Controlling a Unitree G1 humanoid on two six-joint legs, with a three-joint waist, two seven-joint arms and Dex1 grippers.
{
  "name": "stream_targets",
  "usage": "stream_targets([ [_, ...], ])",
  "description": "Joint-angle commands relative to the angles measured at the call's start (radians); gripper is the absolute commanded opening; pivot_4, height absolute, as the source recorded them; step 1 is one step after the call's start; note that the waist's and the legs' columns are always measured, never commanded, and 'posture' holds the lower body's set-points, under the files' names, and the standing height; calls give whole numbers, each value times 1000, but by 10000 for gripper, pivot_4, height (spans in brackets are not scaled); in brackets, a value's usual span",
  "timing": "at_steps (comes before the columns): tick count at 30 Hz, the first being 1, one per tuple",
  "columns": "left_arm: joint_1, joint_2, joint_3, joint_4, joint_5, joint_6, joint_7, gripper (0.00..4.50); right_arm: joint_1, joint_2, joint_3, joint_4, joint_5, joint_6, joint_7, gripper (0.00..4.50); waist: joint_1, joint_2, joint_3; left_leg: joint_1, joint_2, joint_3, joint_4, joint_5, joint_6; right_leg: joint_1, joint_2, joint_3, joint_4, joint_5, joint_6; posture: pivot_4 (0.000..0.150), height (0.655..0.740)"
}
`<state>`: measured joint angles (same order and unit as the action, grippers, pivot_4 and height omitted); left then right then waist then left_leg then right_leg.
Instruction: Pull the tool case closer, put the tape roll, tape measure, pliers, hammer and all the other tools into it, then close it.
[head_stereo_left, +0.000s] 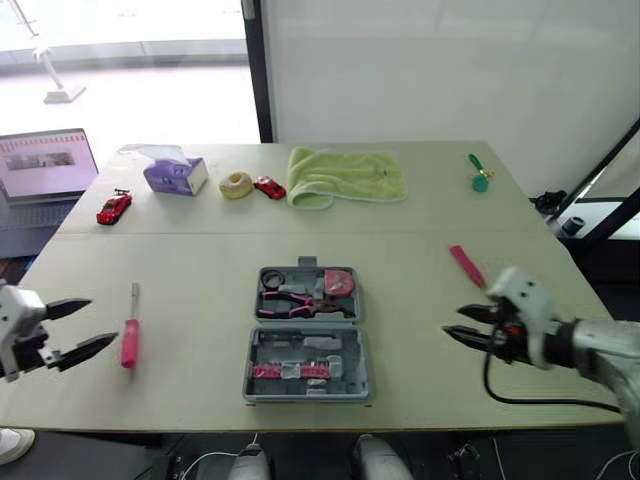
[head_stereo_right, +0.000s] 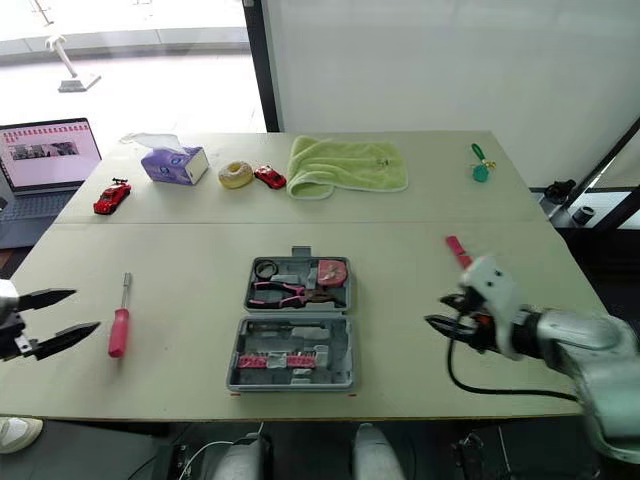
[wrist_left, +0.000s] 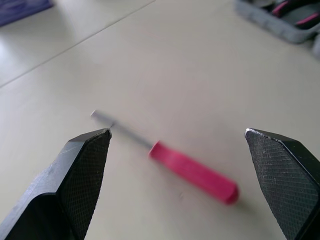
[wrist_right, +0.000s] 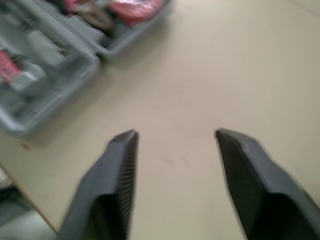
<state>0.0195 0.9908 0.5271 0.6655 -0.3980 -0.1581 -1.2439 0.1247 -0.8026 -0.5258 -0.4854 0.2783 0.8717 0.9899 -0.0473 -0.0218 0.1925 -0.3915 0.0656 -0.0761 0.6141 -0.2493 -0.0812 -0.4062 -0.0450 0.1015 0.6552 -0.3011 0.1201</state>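
The tool case (head_stereo_left: 249, 372) lies open in front of me, in the middle of the table (head_stereo_left: 420, 230) near its front edge, both grey halves facing up. The far half holds a dark ring (head_stereo_left: 273, 281) at its left end, pink-handled pliers (head_stereo_left: 290, 305) along its near side and a pink tape measure (head_stereo_left: 338, 283) at its right end. The near half carries a row of pink bits (head_stereo_left: 290, 371) set in its moulded tray.

My left gripper (head_stereo_left: 100, 321) hovers over the table's left edge with its jaws spread wide and empty. Just beyond them lies a red-handled screwdriver (head_stereo_left: 130, 340), well apart from the case. My right gripper (head_stereo_left: 453, 321) hangs to the right of the case, jaws parted and holding nothing. Behind it a pink tool (head_stereo_left: 466, 266) lies on the table, partly hidden.

At the far side, a purple tissue box (head_stereo_left: 175, 174) has a white tissue standing out of its top.
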Motion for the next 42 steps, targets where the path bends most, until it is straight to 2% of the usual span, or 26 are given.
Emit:
stream_targets([
  [1,24,31,63,148,8,-75,24,45000,99,19,-150,59,10,-143,8,44438,0,0,0,0,0,0,0,0,0,0,0,0,0,0,0,1500,7400],
  [6,61,23,90,252,-7,-127,23,45000,197,110,-239,132,14,-262,-76,44438,1,-1,0,0,0,0,-1,0,0,0,0,0,0,0,0,1500,7400],
  [10,76,0,71,264,-3,-153,26,45000,247,158,-232,144,6,-324,-135,44438,3,-1,0,0,0,0,-1,0,0,0,0,0,0,0,-1,1500,7400],
  [19,48,-55,16,152,5,-130,3,45000,250,153,-171,102,41,-327,-197,44438,3,0,-1,0,0,0,-1,0,0,1,0,1,-1,0,-1,1500,7400],
  [21,45,-119,-18,-5,-23,-94,22,45000,226,155,-150,70,54,-292,-228,44438,4,1,-1,0,0,0,-1,0,0,1,0,1,-1,0,-1,1500,7400],
  [24,66,-196,-68,-281,-78,25,55,45000,143,167,-77,0,60,-167,-338,44438,5,2,-2,1,0,1,0,0,-1,3,-1,2,-1,0,0,1500,7400],
  [26,91,-214,-96,-393,-78,71,63,45000,87,159,-42,-4,47,-82,-404,44438,3,0,-3,1,0,0,1,1,-2,3,0,2,-1,2,2,1500,7400],
  [29,114,-246,-179,-600,-90,138,69,45000,-70,152,37,24,29,70,-515,44438,0,2,-3,1,0,0,0,1,-2,3,1,2,-1,2,3,1500,7400],
  [35,120,-291,-302,-849,-116,248,99,45000,-301,117,137,220,-23,200,-618,44438,5,4,-3,0,0,1,1,1,-2,3,0,3,-1,2,3,1500,7400],
  [42,149,-292,-371,-969,-99,244,72,45000,-553,60,298,599,-100,166,-625,44438,-2,4,-2,1,0,1,1,1,-2,3,0,3,-1,2,4,1500,7400],
])
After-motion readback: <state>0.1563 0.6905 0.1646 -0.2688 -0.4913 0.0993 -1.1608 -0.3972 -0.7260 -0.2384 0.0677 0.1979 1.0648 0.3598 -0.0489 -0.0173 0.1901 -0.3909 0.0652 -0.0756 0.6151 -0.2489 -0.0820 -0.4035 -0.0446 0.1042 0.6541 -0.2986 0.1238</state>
